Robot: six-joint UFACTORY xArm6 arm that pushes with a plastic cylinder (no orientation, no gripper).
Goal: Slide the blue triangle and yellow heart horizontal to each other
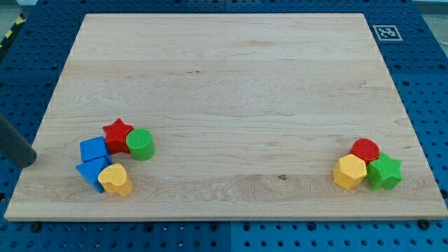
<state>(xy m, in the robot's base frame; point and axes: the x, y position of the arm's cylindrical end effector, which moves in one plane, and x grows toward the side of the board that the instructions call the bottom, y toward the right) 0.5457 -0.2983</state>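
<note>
Because my tip sits at the left edge of the board, everything you need lies to its right, so please read the lines below from the largest thing to the smallest.

Board (231, 84): a pale wooden top on the blue bench; most of it is bare, and the blocks sit only near its two bottom corners.

Rod and my tip (31, 160): the dark rod enters from the view's left, and its lower end is at the board's left edge, just over the wood. There is no jaw on it, so nothing is held or clamped; it only pushes.

Left cluster: near the bottom left corner, five blocks packed together.

Blue triangle (92, 172): the lowest blue piece, touching the yellow heart on its right side and the blue cube (94, 150) above it.

Yellow heart (115, 180): just right of the triangle and a little nearer to the bottom edge, so you see the pair is almost level already, I judge.

Key relation: the triangle lies to the right of my tip and a little lower; the heart is behind it, further right. A straight push to the right would meet the triangle first.

Other left blocks: red star (117, 134) and green cylinder (141, 144), above the pair.

Right cluster: near the bottom right corner, well apart: yellow hexagon (349, 172), red cylinder (365, 150), green star (385, 172).
</note>
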